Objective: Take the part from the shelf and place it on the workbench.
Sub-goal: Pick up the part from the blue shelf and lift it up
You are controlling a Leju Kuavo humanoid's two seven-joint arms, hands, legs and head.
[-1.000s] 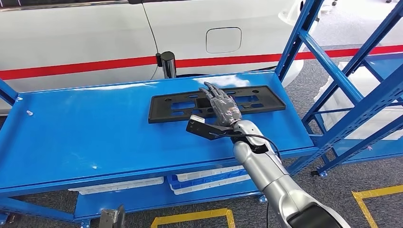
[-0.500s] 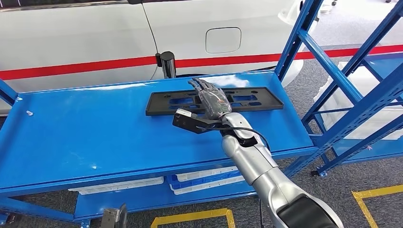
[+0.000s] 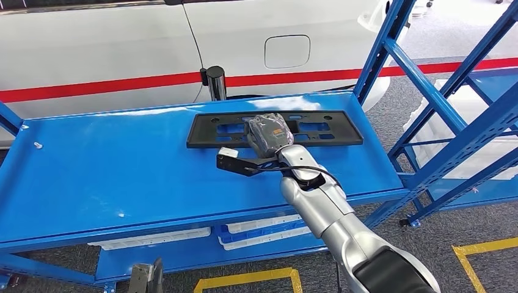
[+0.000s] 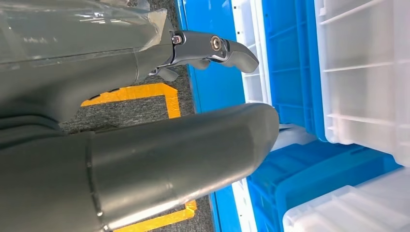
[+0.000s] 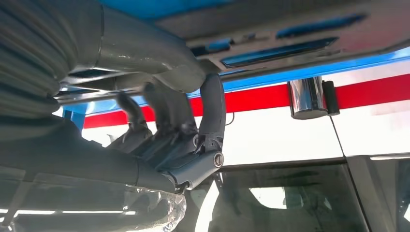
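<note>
Wide bare blue shelf deck fills the frame's left. At upper centre the black part lies flat near the back edge, right hand curled over it; the wrist view shows fingers curled shut above it. Left hand hangs empty, fingers apart.

Blue shelf carries flat black part.

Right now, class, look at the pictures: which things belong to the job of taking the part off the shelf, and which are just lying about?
Belongs to the job:
- black part, lying flat on the shelf
- blue shelf
- right robot hand, on the part, fingers curled

Just lying about:
- white car behind the shelf
- white bins below
- yellow floor tape
</note>
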